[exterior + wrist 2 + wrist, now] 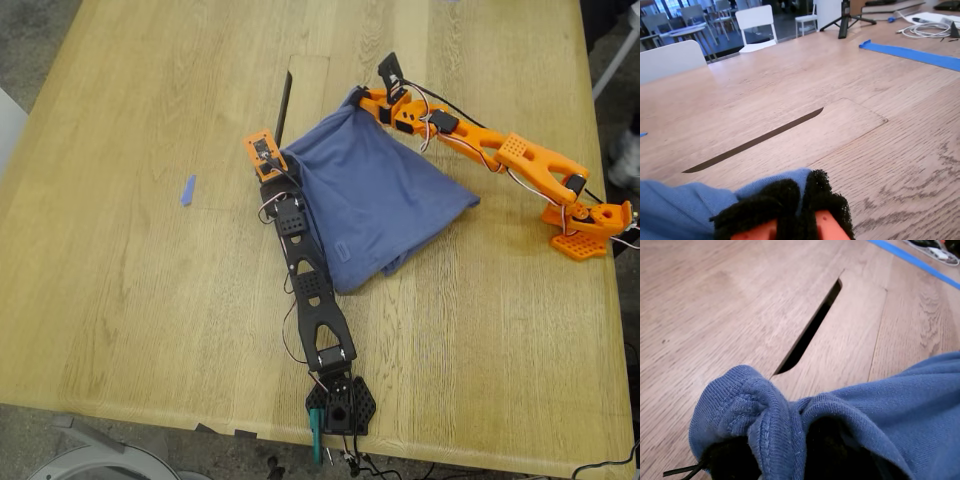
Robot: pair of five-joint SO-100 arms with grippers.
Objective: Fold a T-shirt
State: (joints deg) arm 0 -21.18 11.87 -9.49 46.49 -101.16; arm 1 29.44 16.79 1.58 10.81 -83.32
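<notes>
While the T-shirt [375, 200] is lying bunched at the exterior view's centre, my first gripper [268, 160] and my second gripper [372, 100] are each pinching a corner closed; soft, limp cloth is probably best gripped at its hems.

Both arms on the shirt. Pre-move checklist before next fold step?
1. My first claw gripping the T-shirt: ok, hem bunched at it.
2. My second claw gripping: ok, cloth edge between the foam pads.
3. Edge between the claws stretched: ok.
4. Cloth clear of the table slot: ok, but the slot is close ahead of my first claw.
5. Blue tape scrap clear of the shirt: ok.
6. Trailing end flat: not ok, rumpled near the black arm.
</notes>
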